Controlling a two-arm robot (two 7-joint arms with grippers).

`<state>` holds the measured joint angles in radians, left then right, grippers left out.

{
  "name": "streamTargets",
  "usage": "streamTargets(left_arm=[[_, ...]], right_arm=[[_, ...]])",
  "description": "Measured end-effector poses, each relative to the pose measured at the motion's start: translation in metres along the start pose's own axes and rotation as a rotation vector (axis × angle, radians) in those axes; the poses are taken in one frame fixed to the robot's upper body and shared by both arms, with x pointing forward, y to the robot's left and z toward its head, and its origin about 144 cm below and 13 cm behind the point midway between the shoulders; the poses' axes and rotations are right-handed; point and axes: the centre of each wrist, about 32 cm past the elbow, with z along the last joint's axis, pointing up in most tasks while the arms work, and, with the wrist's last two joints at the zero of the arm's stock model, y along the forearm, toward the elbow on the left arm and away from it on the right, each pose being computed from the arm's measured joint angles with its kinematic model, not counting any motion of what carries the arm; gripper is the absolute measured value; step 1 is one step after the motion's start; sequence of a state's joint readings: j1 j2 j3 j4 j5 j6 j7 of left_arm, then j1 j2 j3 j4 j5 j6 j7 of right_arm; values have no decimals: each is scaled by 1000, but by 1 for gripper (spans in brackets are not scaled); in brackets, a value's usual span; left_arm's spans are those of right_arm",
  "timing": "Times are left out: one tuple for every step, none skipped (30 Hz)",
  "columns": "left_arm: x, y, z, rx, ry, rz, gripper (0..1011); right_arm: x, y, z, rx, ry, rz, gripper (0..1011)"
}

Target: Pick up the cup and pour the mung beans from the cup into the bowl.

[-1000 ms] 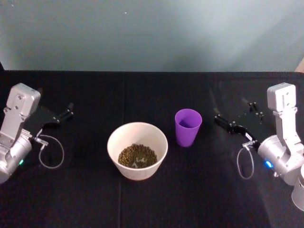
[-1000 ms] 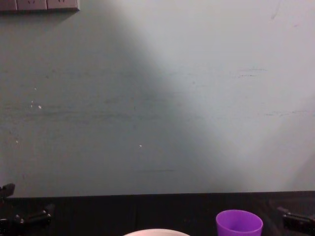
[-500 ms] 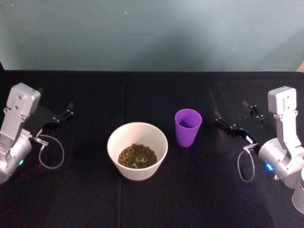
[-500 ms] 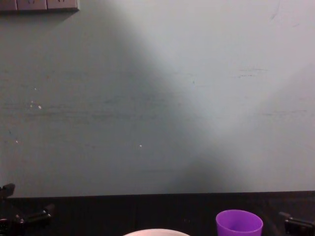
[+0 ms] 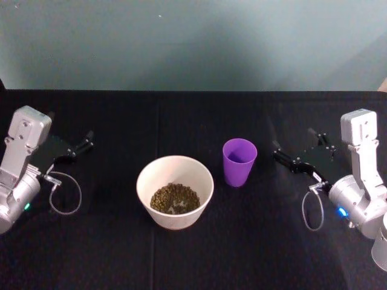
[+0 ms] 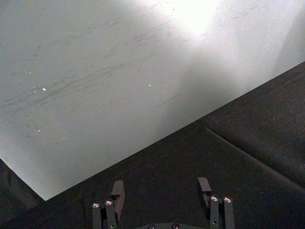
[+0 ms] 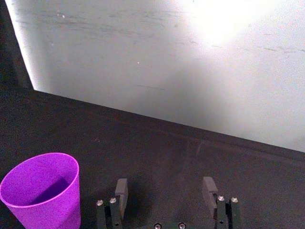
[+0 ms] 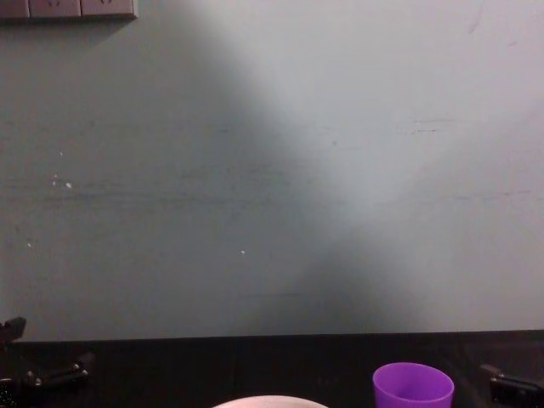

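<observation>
From the head view: one purple cup [image 5: 239, 161] stands upright on the black tabletop [image 5: 181, 254], right of centre. One pale bowl [image 5: 175, 191] sits just to its left and a little nearer, apart from it, with a heap of mung beans [image 5: 175, 198] in the bottom. Two arms, one per side. The left hand [image 5: 84, 143] is parked at the far left, released, fingers spread, well apart from the bowl. The right hand [image 5: 293, 152] sits right of the cup, near but not touching, fingers spread wide and holding nothing.

Left wrist view: two dark fingers [image 6: 117, 191] parted over bare black cloth, a pale wall [image 6: 119, 71] beyond.

Right wrist view: two fingers [image 7: 121, 188] held apart, the cup [image 7: 44, 190] just off to one side of them, its inside showing plain purple.

Chest view: the cup's rim [image 8: 413, 384] at the bottom right, the bowl's rim [image 8: 270, 400] a sliver at bottom centre, a hand at either lower corner.
</observation>
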<state>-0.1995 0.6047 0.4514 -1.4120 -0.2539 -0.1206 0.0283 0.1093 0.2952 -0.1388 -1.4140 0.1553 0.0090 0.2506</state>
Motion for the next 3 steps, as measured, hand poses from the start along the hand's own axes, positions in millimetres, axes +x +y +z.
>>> streamTargets(left_arm=[[0, 0, 0, 0, 0, 0, 1000], [0, 0, 0, 0, 0, 0, 1000], [0, 0, 0, 0, 0, 0, 1000]], right_arm=[[0, 0, 0, 0, 0, 0, 1003], [0, 0, 0, 0, 0, 0, 1003], [0, 0, 0, 0, 0, 0, 1003]])
